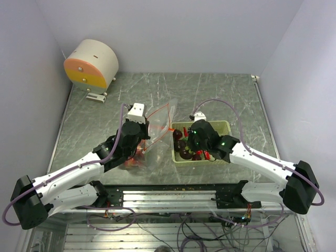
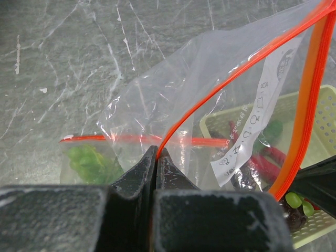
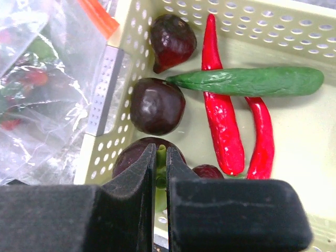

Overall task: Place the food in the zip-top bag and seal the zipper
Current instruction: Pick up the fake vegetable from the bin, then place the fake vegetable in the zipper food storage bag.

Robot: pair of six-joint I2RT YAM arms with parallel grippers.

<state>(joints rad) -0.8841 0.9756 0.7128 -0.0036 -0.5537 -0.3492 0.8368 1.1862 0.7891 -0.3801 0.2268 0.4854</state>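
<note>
Left end effector [image 2: 157, 153]: pressed together on the zip-top bag [image 2: 173, 89], pinching it at the zipper [image 2: 307, 105]. We judge this lifts one lip so the mouth gapes toward the basket [image 3: 252, 18].
Zip-top bag: on the surface [image 1: 220, 94], just beside the pale green basket on the left arm's side. The mouth is open and the zipper unsealed. Green grapes [image 2: 89, 163] and some red pieces lie inside.
Right end effector [image 3: 160, 149]: down in the basket, fingers all but together on what look to us like small green grapes [image 3: 161, 168]. They seem to be separate from the dark purple piece [image 3: 134, 157] beneath, though the view is too tight to be sure.
Other food in the basket: three more dark purple pieces [image 3: 156, 105], two red chili peppers [image 3: 223, 126] and a long green pod [image 3: 252, 81].
Step in hand: we judge it is a pick by the stem, a thin handle where the round body would slip.
Remaining: most of the food, then the seal.
</note>
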